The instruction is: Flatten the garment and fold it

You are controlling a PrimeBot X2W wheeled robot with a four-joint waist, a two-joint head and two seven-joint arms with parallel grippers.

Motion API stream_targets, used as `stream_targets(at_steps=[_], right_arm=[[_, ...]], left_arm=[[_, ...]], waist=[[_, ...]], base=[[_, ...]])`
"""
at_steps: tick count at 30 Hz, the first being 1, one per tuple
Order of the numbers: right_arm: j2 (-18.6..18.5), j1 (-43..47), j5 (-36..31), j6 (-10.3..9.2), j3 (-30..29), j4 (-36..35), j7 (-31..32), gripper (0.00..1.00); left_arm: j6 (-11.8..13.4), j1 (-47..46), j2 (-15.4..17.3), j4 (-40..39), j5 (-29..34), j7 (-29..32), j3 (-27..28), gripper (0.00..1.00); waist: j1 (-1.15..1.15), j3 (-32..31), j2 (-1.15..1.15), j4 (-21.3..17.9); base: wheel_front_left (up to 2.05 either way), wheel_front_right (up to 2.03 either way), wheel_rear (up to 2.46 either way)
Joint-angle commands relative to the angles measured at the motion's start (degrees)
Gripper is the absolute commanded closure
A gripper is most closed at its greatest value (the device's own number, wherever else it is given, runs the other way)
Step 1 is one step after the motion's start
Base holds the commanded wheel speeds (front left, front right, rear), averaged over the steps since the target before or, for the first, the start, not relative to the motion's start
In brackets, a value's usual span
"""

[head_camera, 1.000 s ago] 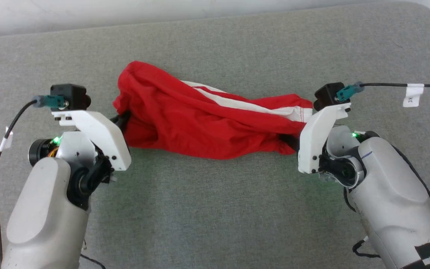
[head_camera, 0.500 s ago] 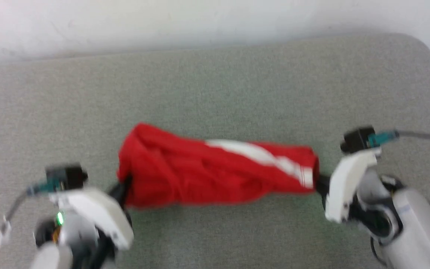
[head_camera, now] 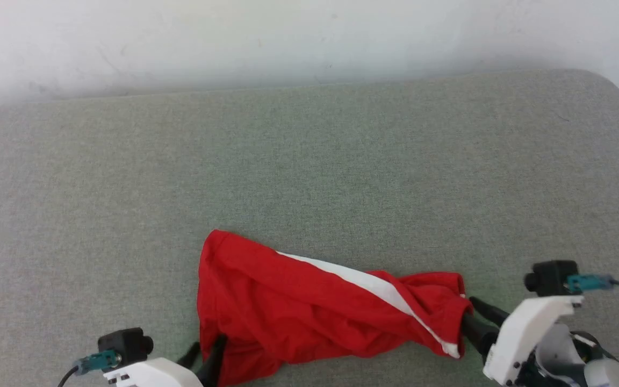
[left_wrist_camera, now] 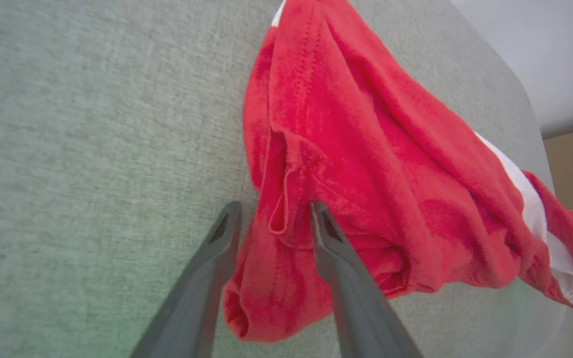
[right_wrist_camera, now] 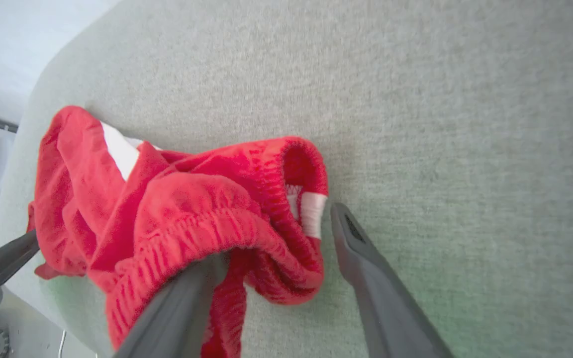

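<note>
Behind, at 12 o'clock in the head view, a pale wall (head_camera: 288, 37); below it, a broad grey cloth-covered worktop (head_camera: 309, 161) with a rounded corner at 2 o'clock. On the worktop, at 6 o'clock near the close edge, the garment (head_camera: 288, 317): red, bunched and creased into a long heap running from 7 to 4 o'clock, neither spread flat nor folded. Along its top, a white stripe (head_camera: 366, 282) slanting down toward 4 o'clock. At the 4 o'clock end, a gathered elastic waistband (right_wrist_camera: 202, 223), rolled over on itself. At 7 o'clock, touching the heap's end, the left gripper (head_camera: 210, 342): jaws apart, seen in the left wrist view straddling a loose red fold, fingers (left_wrist_camera: 202, 288) on either side of the cloth with no squeeze visible on it. At 4 o'clock, the right gripper (head_camera: 470, 310): jaws spread wide, seen in the right wrist view with one finger tucked under the waistband's rim and the other finger (right_wrist_camera: 381, 288) out over bare grey cloth just beside the garment. Beside each gripper, a small black unit on a white bracket: left wrist camera (head_camera: 125, 344) and right wrist camera (head_camera: 551, 277). Smallest, a teal plug (head_camera: 586, 282) at 3 o'clock from the right wrist camera.
</note>
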Motion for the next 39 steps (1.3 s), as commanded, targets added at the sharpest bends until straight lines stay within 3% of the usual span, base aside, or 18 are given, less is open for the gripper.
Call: stream_targets(at_steps=[1, 5, 11, 19, 26, 31, 39], right_arm=[[0.3, 1.5, -0.9, -0.04, -0.7, -1.0, -1.7, 0.0], [0.2, 5.8, -4.5, -0.04, -2.6, -4.4, -6.9, 0.0], [0.8, 10.9, -7.7, -0.04, -6.1, -11.0, -7.9, 0.0], [-1.0, 9.4, -11.5, -0.04, -3.2, -17.7, -0.2, 0.0], [-6.1, 8.2, -19.7, -0.04, 2.6, -19.3, 5.0, 0.0], [-6.5, 5.7, -21.8, -0.04, 1.4, -15.2, 6.5, 0.0], [-4.6, -1.8, -17.9, -0.04, -1.8, 0.1, 3.3, 0.0]], left_arm=[[0.4, -0.7, -0.2, 0.1, 0.7, -1.3, 0.2, 0.0], [0.7, -1.4, -0.1, -0.4, 2.8, -5.6, 1.0, 0.0], [1.5, -2.4, 0.4, -2.5, 6.5, -13.2, 2.9, 0.0], [1.8, -4.9, 1.6, -3.0, 15.2, -25.7, 2.2, 0.0], [1.2, -6.8, 0.7, -1.1, 18.0, -29.8, -0.6, 0.0], [1.1, -7.7, 0.1, -0.9, 18.5, -30.9, -1.5, 0.0], [0.6, -9.8, -0.8, 0.4, 18.6, -32.3, -2.2, 0.0]], waist=[[0.0, -0.1, 0.0, 0.0], [0.0, -0.7, 0.0, 0.2], [0.0, -2.0, 0.0, -0.3], [0.0, -2.6, 0.0, 1.8], [0.0, -1.7, 0.0, 6.4], [0.0, -0.1, 0.0, 8.0], [0.0, 2.7, 0.0, 9.1]], base=[[0.0, 0.0, 0.0], [0.0, 0.0, 0.0], [0.0, 0.0, 0.0], [0.0, 0.0, 0.0], [0.0, 0.0, 0.0], [0.0, 0.0, 0.0], [0.0, 0.0, 0.0]])
